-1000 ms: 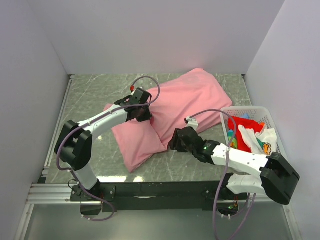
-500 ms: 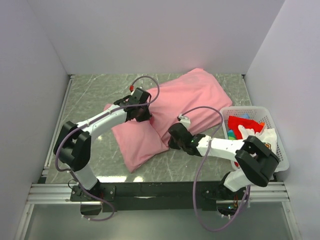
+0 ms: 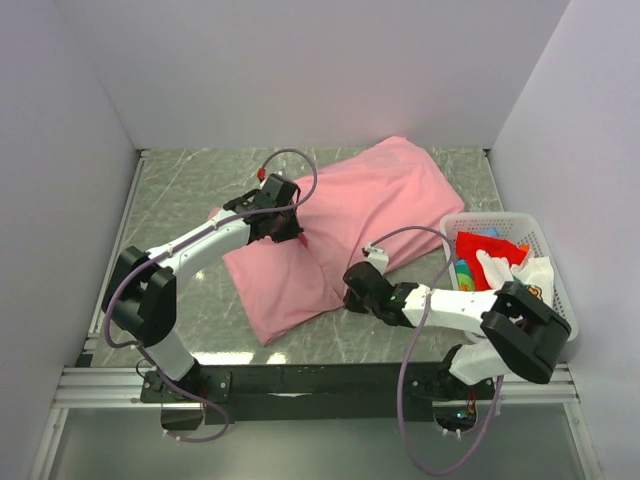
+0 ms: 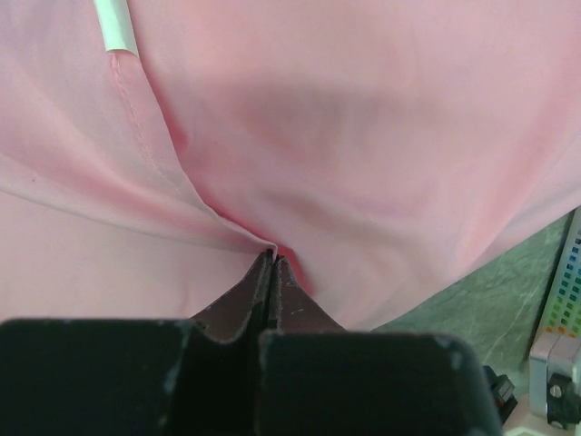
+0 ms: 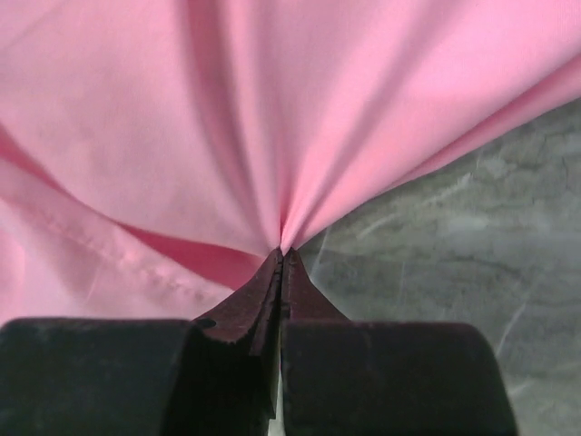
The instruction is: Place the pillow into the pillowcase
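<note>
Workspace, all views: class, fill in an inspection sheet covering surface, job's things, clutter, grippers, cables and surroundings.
Surface: grey marbled table, with a black rail along the near edge.
Job's things: pink pillowcase lies diagonally across the table and looks plump. No pillow can be seen.
Clutter: white basket at the right, holding a red cloth and a white printed cloth.
Grippers: left gripper is shut, pinching a pillowcase fold. Right gripper is shut on the pillowcase edge.
Cables: a purple cable loops above the left wrist and another above the right wrist. Neither is snagged.
Surroundings: plain white walls.
</note>
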You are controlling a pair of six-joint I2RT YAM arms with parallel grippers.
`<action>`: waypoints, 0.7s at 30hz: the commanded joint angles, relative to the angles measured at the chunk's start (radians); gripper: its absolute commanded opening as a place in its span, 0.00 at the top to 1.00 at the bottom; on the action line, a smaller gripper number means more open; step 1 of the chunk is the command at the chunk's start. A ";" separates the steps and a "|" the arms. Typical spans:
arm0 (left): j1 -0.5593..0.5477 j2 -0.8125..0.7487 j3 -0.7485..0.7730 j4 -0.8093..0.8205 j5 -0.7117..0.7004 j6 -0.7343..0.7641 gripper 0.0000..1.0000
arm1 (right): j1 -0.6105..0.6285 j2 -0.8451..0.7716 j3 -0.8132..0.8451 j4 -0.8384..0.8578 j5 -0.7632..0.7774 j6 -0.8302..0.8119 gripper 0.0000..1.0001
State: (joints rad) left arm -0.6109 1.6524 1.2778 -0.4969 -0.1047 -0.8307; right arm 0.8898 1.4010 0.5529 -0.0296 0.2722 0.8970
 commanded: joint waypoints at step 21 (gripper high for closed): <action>-0.001 -0.045 0.003 0.038 0.083 0.030 0.94 | 0.058 -0.198 -0.097 -0.107 0.065 0.071 0.89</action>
State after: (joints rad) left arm -0.6102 1.6501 1.2785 -0.4976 -0.0746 -0.8265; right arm 0.9291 1.2129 0.4644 -0.0986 0.3256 0.9573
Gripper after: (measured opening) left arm 0.025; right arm 0.067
